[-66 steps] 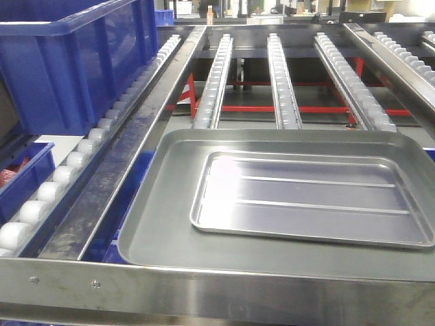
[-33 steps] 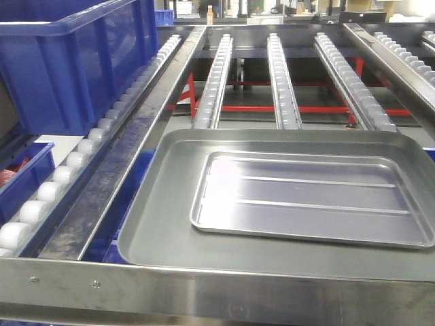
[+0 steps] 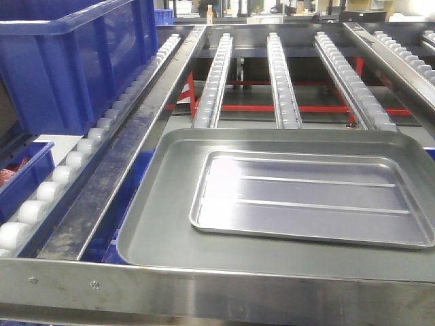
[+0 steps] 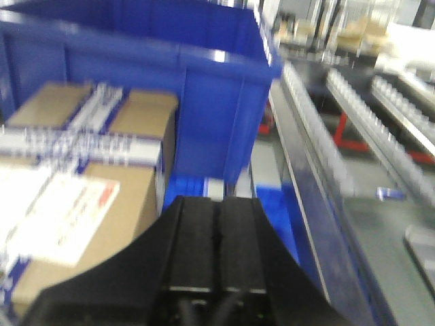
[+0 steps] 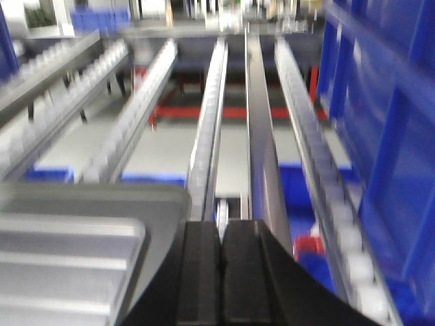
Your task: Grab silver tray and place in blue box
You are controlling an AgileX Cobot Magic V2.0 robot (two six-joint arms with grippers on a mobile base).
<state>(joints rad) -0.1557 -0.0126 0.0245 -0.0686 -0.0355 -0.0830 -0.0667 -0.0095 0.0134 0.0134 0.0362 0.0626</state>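
Observation:
The shiny silver tray lies flat inside a larger dull grey tray on the roller rack in the front view. Its corner also shows in the right wrist view, silver tray, to the left of my right gripper, which is shut with nothing in it. The big blue box stands at the upper left on the rollers. In the left wrist view the blue box is ahead of my left gripper, which is shut and empty. Neither gripper shows in the front view.
Roller rails run away from me beyond the trays. A steel bar crosses the near edge. A smaller blue bin sits low on the left. Cardboard cartons lie left of the left gripper. Blue bins stand right of the right gripper.

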